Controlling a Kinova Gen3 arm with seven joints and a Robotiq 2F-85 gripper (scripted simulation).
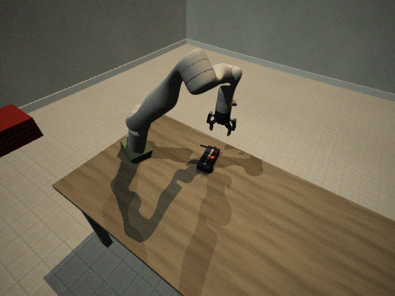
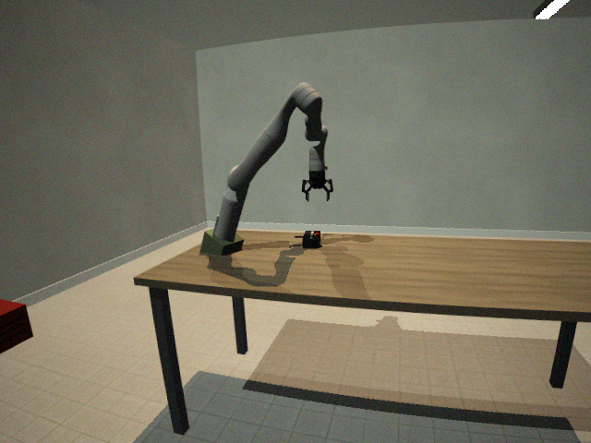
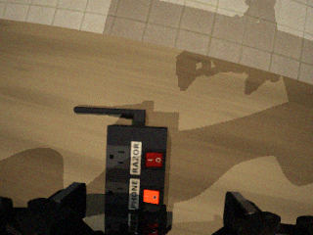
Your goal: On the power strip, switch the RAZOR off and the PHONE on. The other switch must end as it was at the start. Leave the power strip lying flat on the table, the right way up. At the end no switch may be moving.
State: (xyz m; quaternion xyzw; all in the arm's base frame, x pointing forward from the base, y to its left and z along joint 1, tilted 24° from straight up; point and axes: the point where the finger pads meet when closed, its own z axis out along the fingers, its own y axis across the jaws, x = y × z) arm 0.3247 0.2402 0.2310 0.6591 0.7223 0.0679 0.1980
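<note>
Fingers [image 1: 235,121]: spread wide, pinching nothing, hanging well above the bench [image 1: 287,222] | Power strip [image 1: 208,158]: lying flat, right way up, near the bench's far end, close to the arm's green base [image 1: 126,147], below the fingers | Switches: RAZOR switch [image 3: 155,160] dull red; the next one [image 3: 152,196] glows brighter orange-red.

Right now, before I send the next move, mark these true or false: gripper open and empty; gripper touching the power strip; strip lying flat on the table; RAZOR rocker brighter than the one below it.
1. The gripper is open and holds nothing. True.
2. It touches the power strip. False: it hangs well above the strip.
3. The strip lies flat on the table, labels up. True.
4. The RAZOR rocker glows brighter than the rocker below. False: the lower one is brighter.
</note>
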